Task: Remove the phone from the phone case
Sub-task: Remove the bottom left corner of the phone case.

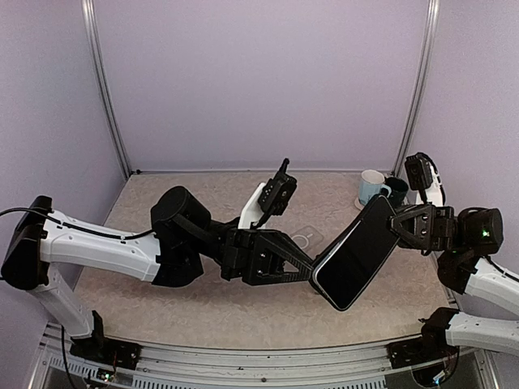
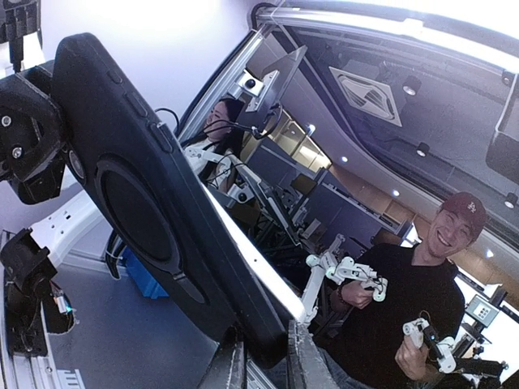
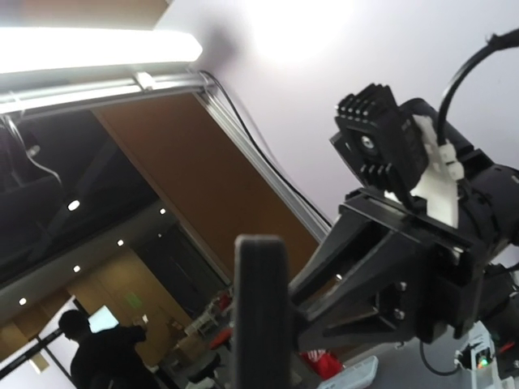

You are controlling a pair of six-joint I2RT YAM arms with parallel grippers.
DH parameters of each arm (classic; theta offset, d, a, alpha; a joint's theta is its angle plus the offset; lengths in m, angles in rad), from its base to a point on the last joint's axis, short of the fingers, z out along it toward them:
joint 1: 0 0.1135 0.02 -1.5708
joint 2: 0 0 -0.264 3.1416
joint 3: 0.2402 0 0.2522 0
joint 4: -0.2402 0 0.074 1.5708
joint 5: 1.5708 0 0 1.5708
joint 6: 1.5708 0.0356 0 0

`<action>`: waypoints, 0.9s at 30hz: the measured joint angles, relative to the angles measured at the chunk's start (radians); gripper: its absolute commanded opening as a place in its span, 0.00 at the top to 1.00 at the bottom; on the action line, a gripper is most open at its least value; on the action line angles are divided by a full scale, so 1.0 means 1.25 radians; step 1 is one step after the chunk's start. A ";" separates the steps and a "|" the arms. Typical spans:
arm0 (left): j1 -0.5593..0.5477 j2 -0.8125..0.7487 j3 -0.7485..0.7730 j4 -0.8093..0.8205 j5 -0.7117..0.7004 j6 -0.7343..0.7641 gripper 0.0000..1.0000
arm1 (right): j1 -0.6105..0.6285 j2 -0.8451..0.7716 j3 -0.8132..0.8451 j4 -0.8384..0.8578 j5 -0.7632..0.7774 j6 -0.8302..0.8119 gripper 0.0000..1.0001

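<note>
A phone in a black case (image 1: 354,253) is held tilted in the air above the table, screen up. My left gripper (image 1: 315,274) is shut on its lower left corner. My right gripper (image 1: 392,220) is shut on its upper right end. In the left wrist view the case's black back (image 2: 138,186) fills the left side. The phone's bright edge (image 2: 268,267) runs down to my left gripper (image 2: 263,361), whose fingers (image 2: 229,365) pinch the corner. In the right wrist view the cased phone (image 3: 261,316) stands edge-on, the left gripper (image 3: 389,275) is behind it, and my own fingers are hidden.
A light blue mug (image 1: 372,186) and a dark mug (image 1: 397,188) stand at the back right of the table (image 1: 162,300). A clear flat item with a ring mark (image 1: 304,238) lies on the table under the arms.
</note>
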 measured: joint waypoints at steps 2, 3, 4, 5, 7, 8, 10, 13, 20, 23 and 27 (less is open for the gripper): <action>0.003 0.000 0.002 0.000 -0.005 0.004 1.00 | 0.000 0.000 0.000 0.005 0.007 0.015 1.00; 0.003 0.000 0.003 -0.002 -0.007 0.008 1.00 | 0.000 -0.001 0.001 0.005 0.010 0.019 1.00; 0.003 0.000 0.007 -0.005 -0.009 0.013 1.00 | 0.000 -0.001 0.002 0.004 0.013 0.023 1.00; 0.004 0.000 0.010 -0.010 -0.010 0.019 1.00 | 0.000 -0.002 0.005 0.002 0.016 0.023 1.00; 0.005 -0.004 0.014 -0.020 -0.018 0.032 1.00 | -0.001 -0.007 0.013 -0.009 0.023 0.025 1.00; 0.005 -0.006 0.014 -0.026 -0.024 0.039 1.00 | -0.001 -0.009 0.016 -0.015 0.026 0.024 1.00; 0.005 -0.013 0.018 -0.047 -0.035 0.058 1.00 | -0.001 -0.016 0.018 -0.027 0.035 0.023 1.00; 0.004 -0.027 0.037 -0.102 -0.051 0.092 1.00 | -0.002 -0.020 0.018 -0.036 0.060 0.025 1.00; 0.003 -0.052 0.072 -0.205 -0.108 0.150 0.92 | -0.002 -0.048 0.040 -0.118 0.125 -0.002 1.00; 0.000 -0.056 0.090 -0.249 -0.137 0.169 0.85 | -0.005 -0.063 0.052 -0.163 0.159 -0.022 1.00; -0.006 -0.055 0.106 -0.292 -0.174 0.192 0.63 | -0.006 -0.069 0.056 -0.212 0.196 -0.039 1.00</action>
